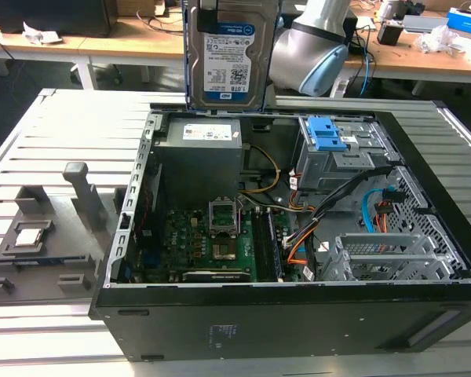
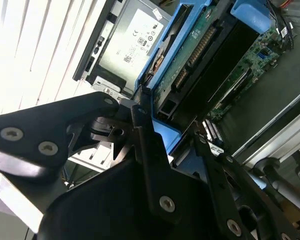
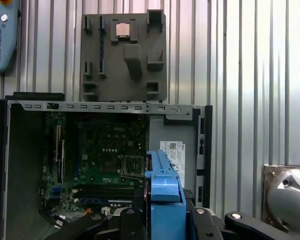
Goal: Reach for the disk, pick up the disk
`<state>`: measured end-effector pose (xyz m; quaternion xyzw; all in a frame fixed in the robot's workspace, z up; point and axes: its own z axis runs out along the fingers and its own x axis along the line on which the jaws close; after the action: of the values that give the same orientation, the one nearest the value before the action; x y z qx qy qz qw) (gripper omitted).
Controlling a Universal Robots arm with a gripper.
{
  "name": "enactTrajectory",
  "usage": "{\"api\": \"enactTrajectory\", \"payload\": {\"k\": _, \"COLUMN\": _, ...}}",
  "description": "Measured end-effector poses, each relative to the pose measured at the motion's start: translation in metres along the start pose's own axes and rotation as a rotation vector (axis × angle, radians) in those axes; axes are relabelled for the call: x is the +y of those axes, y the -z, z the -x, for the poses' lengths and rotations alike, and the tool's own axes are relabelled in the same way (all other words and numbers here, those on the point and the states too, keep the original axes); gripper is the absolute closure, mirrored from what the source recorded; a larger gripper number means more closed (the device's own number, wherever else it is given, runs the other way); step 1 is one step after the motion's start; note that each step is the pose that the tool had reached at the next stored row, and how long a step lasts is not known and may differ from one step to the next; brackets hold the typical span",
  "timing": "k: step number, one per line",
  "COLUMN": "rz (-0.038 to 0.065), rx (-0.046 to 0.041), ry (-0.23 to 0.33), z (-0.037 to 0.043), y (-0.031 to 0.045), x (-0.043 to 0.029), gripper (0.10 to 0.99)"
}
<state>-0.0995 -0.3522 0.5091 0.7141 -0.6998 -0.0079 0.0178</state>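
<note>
The disk [image 1: 226, 56] hangs upright above the back edge of the open computer case [image 1: 282, 314], its white-and-blue label facing the exterior camera. My gripper [image 1: 220, 17] is shut on its upper end. In the second wrist view the black fingers [image 2: 146, 137] clamp the disk [image 2: 200, 65] by its blue side bracket, with the circuit-board side showing. In the first wrist view the blue bracket of the disk [image 3: 165, 187] stands edge-on between the gripper's [image 3: 162, 221] black fingers, above the case interior.
Inside the case are a grey power supply [image 1: 200, 153], a green motherboard [image 1: 212, 239] and a metal drive cage with blue latches [image 1: 330, 133]. A grey tray [image 1: 39, 243] holding a small square chip lies at the exterior view's left. Desks stand behind.
</note>
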Motion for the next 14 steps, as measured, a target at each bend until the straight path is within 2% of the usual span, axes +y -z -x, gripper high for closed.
{"api": "enactTrajectory", "payload": {"k": 8, "rz": 0.0, "rx": 0.0, "ry": 0.0, "z": 0.0005, "y": 0.0011, "x": -0.0282, "gripper": 0.718}}
{"api": "enactTrajectory", "payload": {"k": 9, "rz": 0.0, "rx": 0.0, "ry": 0.0, "z": 0.0006, "y": 0.0013, "x": -0.034, "gripper": 0.718}}
{"api": "enactTrajectory", "payload": {"k": 10, "rz": 0.0, "rx": 0.0001, "ry": 0.0, "z": 0.0006, "y": 0.0014, "x": -0.0367, "gripper": 0.718}}
{"api": "enactTrajectory", "payload": {"k": 11, "rz": 0.001, "rx": 0.0001, "ry": 0.0, "z": 0.0006, "y": 0.0017, "x": -0.045, "gripper": 0.718}}
{"api": "enactTrajectory", "payload": {"k": 14, "rz": 0.001, "rx": 0.0001, "ry": 0.0, "z": 0.0004, "y": 0.0021, "x": -0.0576, "gripper": 0.718}}
